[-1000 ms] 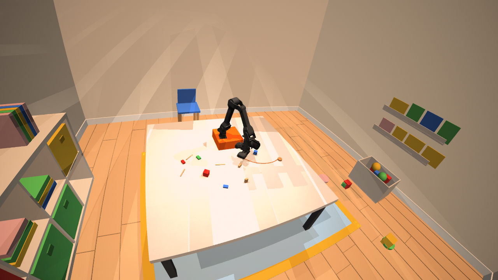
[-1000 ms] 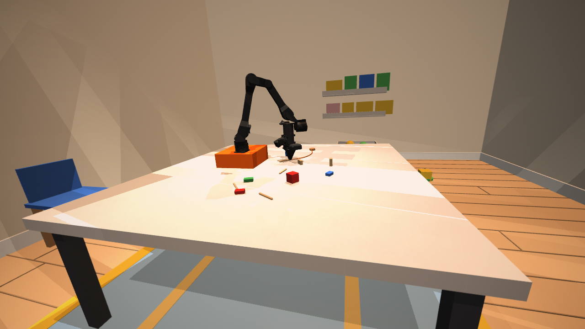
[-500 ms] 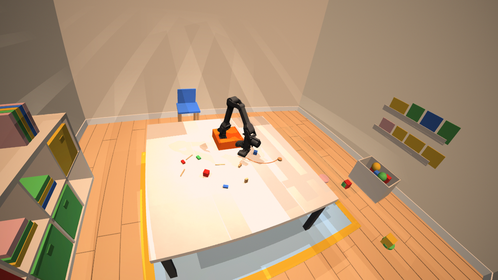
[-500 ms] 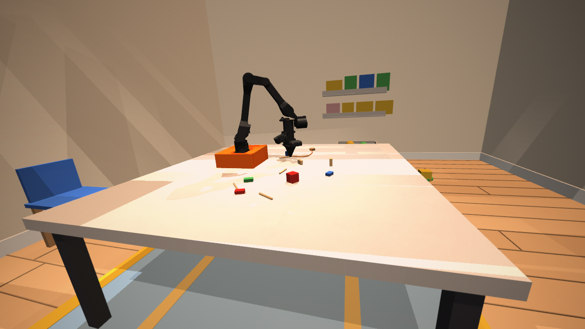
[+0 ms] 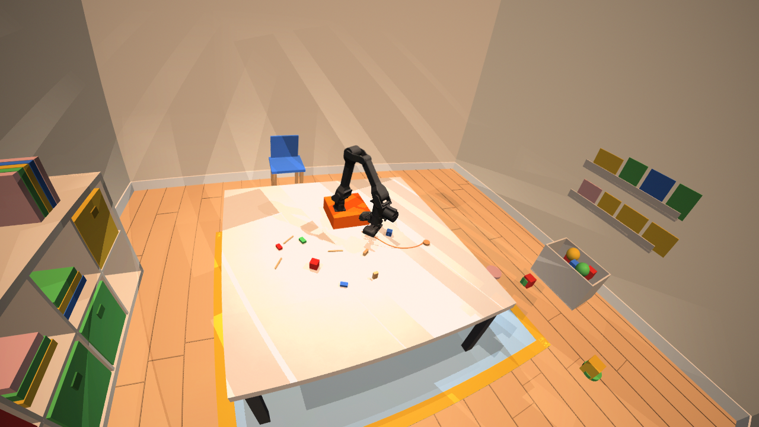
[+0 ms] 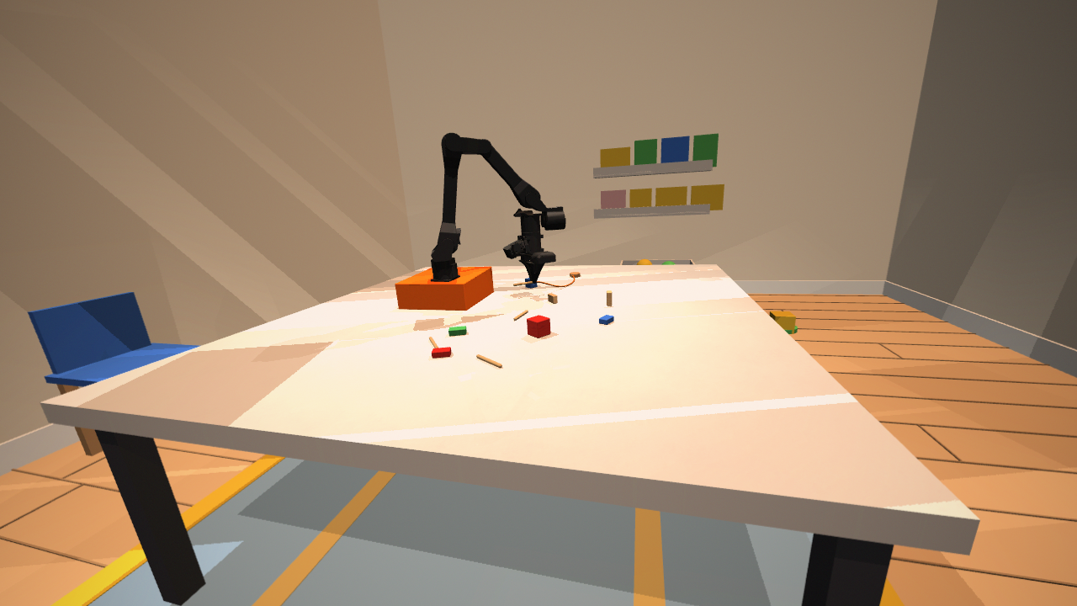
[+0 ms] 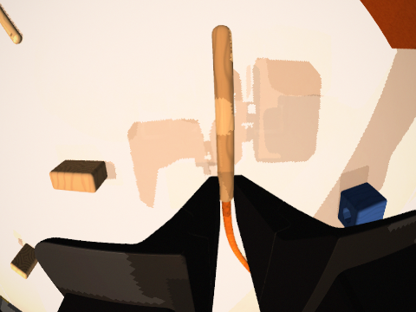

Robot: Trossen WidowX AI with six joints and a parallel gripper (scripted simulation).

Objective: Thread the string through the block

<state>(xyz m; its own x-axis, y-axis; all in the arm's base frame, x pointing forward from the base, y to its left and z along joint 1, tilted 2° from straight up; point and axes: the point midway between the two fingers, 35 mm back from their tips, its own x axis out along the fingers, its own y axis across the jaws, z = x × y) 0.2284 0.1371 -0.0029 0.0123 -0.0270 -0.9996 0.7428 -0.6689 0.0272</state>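
Note:
My gripper (image 5: 373, 233) (image 6: 535, 281) (image 7: 225, 184) is shut on the string's wooden stick (image 6: 520, 284) (image 7: 223, 87), at its string end. The stick points forward from the fingertips and looks held a little above the table. The orange string (image 5: 403, 248) (image 6: 558, 286) (image 7: 226, 210) runs from that end, curving to the round wooden button (image 5: 426, 242) (image 6: 574, 273). The blue block (image 5: 389, 232) (image 6: 531, 284) (image 7: 368, 205) stands right of the fingers in the wrist view, partly hidden by the right finger. A hole shows in its left face. The string is outside it.
A small wooden block (image 5: 365, 252) (image 6: 553, 298) (image 7: 74, 182) lies near the gripper, another (image 5: 375, 274) (image 6: 609, 298) farther off. Loose sticks (image 5: 334, 250) (image 5: 278, 263) (image 5: 288, 239), a red cube (image 5: 313, 264) and small bricks (image 5: 344, 284) (image 5: 302, 239) lie around. The orange base (image 5: 347, 220) is behind.

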